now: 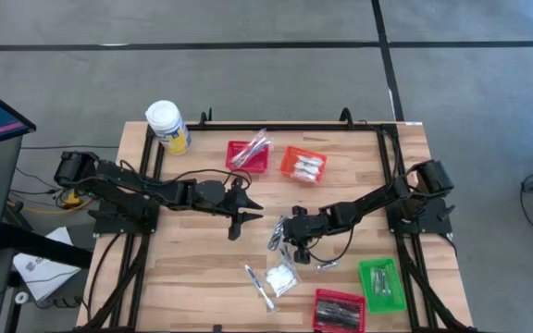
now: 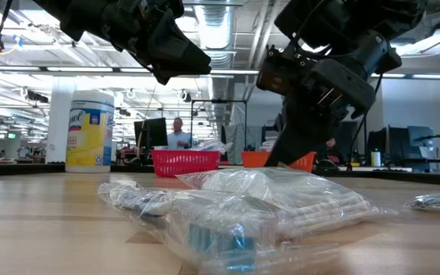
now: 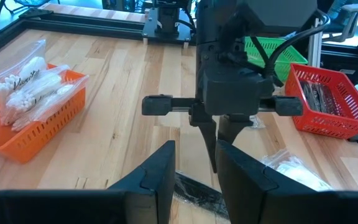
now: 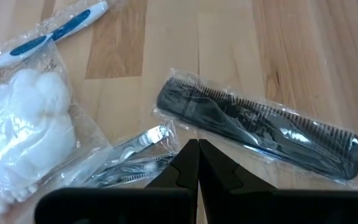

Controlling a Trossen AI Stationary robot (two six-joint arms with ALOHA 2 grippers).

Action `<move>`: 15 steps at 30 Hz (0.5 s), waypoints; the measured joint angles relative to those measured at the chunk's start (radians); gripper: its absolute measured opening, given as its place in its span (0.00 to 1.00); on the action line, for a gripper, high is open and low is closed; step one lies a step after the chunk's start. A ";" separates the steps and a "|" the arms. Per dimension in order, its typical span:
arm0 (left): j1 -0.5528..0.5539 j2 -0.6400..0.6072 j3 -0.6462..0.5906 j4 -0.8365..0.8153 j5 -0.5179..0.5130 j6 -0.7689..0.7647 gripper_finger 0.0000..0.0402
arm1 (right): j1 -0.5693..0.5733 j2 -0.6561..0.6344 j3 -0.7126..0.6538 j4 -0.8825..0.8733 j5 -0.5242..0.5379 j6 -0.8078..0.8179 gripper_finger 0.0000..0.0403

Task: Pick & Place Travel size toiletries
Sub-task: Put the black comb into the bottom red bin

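Grey floor (image 1: 248,23) with dark tape lines; open office behind, ceiling strip lights (image 2: 29,47), monitors (image 2: 422,141).

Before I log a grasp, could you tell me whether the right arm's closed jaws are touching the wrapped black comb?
Apart. In the right wrist view, the right gripper sits shut with bare wood showing between its tips and the comb.

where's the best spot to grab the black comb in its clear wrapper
Probably across the middle of the black comb, coming straight down from above. It lies flat on the table, long and narrow, so fingers closing across its short width should catch it. The right end effector, shut, is beside it.
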 joint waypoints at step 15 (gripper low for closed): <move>0.001 0.000 0.000 0.000 0.000 0.000 0.27 | 0.000 0.000 0.000 -0.007 -0.001 0.011 0.00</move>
